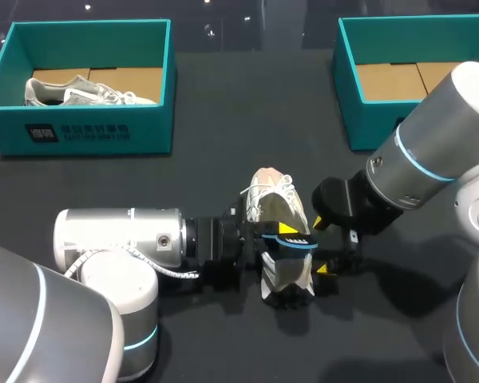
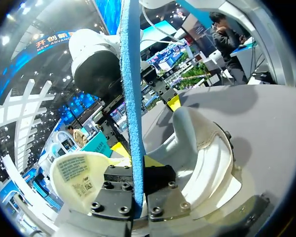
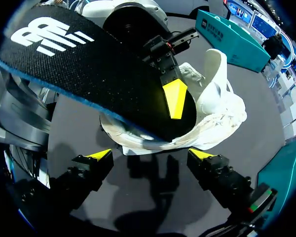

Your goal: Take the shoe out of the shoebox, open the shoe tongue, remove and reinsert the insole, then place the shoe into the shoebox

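Shoe (image 1: pixel 275 203): white, on table (image 1: pixel 223 128) mid-front, between the 2 arms, outside both boxes. Tongue pulled back, label side showing in L wrist view.

Insole (image 3: pixel 89 74): black top, blue edge. One end sits at the shoe opening and the rest sticks out clear of the shoe. Can't tell if that end is inside.

Left gripper (image 2: pixel 136 155): closed tight on the insole, which is pinched edge-on between both fingers, yellow tips on either side. Gripper is right over the shoe.

Right gripper (image 3: pixel 152 155): fingers spread wide, holding nothing. It sits just beside the shoe on the R side, shoe ahead of the tips, not touching.

Rest: teal shoebox (image 1: pixel 88 132) at far L w/ a 2nd shoe (image 1: pixel 84 92) lying in it. Another teal box (image 1: pixel 347 96) at far R, cardboard floor visible. Both well apart from the shoe.
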Robot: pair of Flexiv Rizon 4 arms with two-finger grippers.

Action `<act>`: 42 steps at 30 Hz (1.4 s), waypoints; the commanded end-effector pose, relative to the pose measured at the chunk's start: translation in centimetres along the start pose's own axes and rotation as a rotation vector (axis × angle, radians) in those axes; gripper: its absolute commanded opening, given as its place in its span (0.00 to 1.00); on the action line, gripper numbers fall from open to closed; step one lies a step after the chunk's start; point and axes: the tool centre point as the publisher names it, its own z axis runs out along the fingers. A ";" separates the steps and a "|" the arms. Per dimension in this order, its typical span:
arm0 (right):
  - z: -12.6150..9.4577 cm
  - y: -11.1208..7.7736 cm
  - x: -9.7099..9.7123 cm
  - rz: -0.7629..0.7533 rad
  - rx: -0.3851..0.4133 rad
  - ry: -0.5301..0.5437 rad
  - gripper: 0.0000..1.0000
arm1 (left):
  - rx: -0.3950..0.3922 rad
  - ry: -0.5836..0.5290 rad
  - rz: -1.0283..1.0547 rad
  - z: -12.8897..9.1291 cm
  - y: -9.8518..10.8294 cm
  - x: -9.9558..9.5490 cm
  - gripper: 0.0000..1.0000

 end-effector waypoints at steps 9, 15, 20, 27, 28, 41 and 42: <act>0.0 0.0 0.1 0.000 0.001 -0.003 1.00 | -0.020 0.006 -0.008 0.4 0.3 0.2 0.06; 0.0 0.0 0.1 0.000 0.001 -0.003 1.00 | -0.012 0.002 -0.016 0.2 -0.5 0.0 0.25; 0.0 0.0 0.1 0.000 0.001 -0.003 1.00 | -0.010 -0.003 -0.014 0.1 -1.2 0.0 0.36; 0.0 0.0 0.1 0.000 0.001 -0.003 1.00 | 0.009 -0.010 -0.006 -0.2 -3.1 0.0 0.37; 0.0 0.0 0.1 0.000 0.001 -0.003 1.00 | 0.013 -0.014 -0.005 -0.2 -3.3 0.0 0.37; 0.0 0.0 0.1 0.000 0.001 -0.003 1.00 | 0.054 -0.039 0.040 -0.6 -5.5 0.4 0.25; 0.0 0.0 0.1 0.000 0.001 -0.003 1.00 | 0.057 -0.037 0.039 -0.5 -5.5 0.5 0.11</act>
